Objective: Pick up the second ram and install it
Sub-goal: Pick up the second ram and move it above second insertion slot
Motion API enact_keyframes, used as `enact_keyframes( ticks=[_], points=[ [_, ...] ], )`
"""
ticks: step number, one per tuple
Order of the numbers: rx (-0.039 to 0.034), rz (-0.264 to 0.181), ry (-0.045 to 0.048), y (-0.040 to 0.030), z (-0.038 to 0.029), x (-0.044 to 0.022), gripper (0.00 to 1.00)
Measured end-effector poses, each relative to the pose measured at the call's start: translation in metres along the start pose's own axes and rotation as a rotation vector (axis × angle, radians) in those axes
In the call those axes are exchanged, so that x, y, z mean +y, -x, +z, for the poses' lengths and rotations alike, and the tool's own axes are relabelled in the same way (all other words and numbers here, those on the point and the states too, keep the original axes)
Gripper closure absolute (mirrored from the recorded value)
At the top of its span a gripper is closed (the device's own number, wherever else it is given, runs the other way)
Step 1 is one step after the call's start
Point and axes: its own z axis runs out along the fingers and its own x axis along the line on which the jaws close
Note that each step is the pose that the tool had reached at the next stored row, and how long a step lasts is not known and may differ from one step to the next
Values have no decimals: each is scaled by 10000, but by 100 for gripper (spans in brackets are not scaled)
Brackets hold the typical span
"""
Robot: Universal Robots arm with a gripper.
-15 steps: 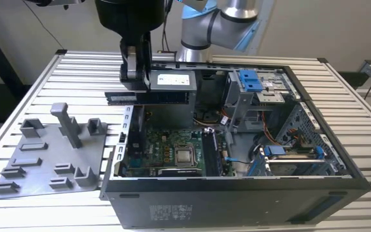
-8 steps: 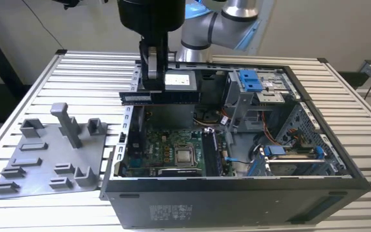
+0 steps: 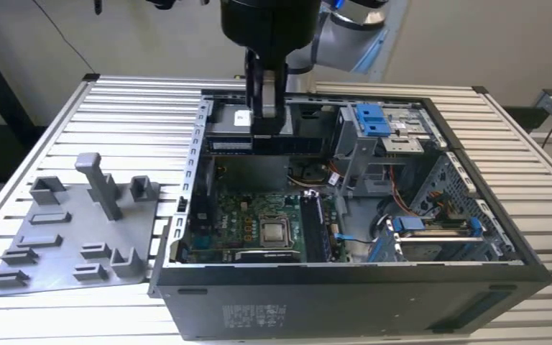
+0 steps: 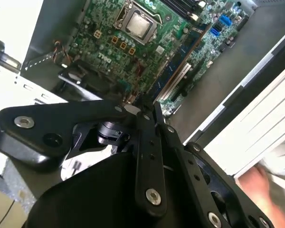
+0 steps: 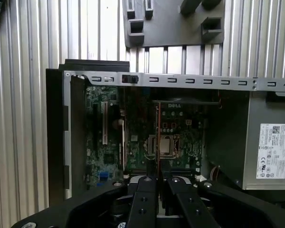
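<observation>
The hand (image 3: 265,128) holds the second ram (image 3: 300,146) by its middle, in the upper middle of the exterior view. The stick is level, its long side running left to right, over the open computer case (image 3: 353,295).

The black end effector (image 4: 147,107) hangs over the open computer case (image 4: 261,52), with its linked fingers (image 4: 143,142) drawn tight together. Far beyond the tips lies the green motherboard (image 4: 109,42). On it sit a silver processor socket (image 4: 135,23), a long white slot (image 4: 178,80) and some blue connectors (image 4: 223,21).
</observation>
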Motion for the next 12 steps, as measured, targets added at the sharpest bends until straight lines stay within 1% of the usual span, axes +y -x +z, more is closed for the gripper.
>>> enact_keyframes(
  ticks=[4,6,9,12],
  points=[
    [0,5,122,0,-2,-182,86],
    [-1,7,167,0,-3,-266,86],
    [-1,9,201,0,-5,-378,86],
    [-1,9,210,-1,-6,-482,86]
  ],
)
